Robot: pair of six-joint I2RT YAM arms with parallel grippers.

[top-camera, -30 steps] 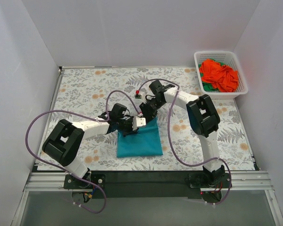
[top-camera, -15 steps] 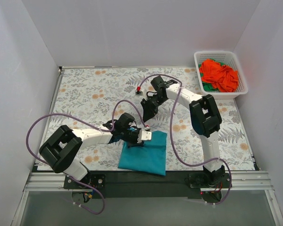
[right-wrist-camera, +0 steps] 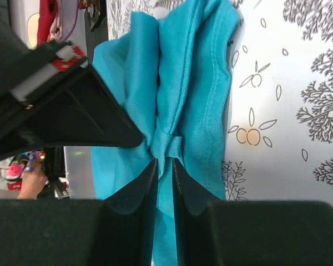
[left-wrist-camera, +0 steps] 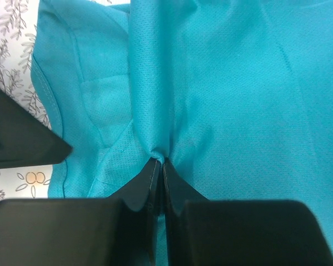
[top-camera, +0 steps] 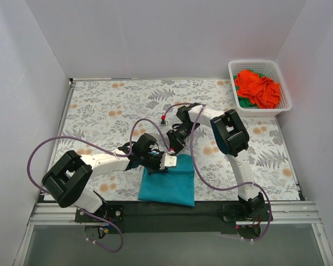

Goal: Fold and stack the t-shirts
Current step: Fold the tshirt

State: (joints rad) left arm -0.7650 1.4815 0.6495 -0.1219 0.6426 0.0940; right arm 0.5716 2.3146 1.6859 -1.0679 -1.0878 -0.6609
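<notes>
A teal-blue t-shirt [top-camera: 167,182] lies folded near the table's front edge. My left gripper [top-camera: 165,162] sits at its far left corner, shut on a pinch of teal cloth [left-wrist-camera: 155,149]. My right gripper [top-camera: 175,146] is right beside it at the shirt's far edge, shut on a bunched teal fold [right-wrist-camera: 167,145]. The two grippers almost touch; the left one's black body [right-wrist-camera: 61,108] shows in the right wrist view. Orange-red t-shirts [top-camera: 258,87] are piled in the basket, with a bit of green shirt [top-camera: 243,102] under them.
The white lattice basket [top-camera: 281,108] stands at the back right by the wall. A small red-tipped cable plug sits on my right gripper. Purple cables loop from both arms over the table.
The teal shirt has slid toward the front edge with my left gripper. My right gripper, apart from it half a second ago, has moved to its far edge and shut on the cloth.
</notes>
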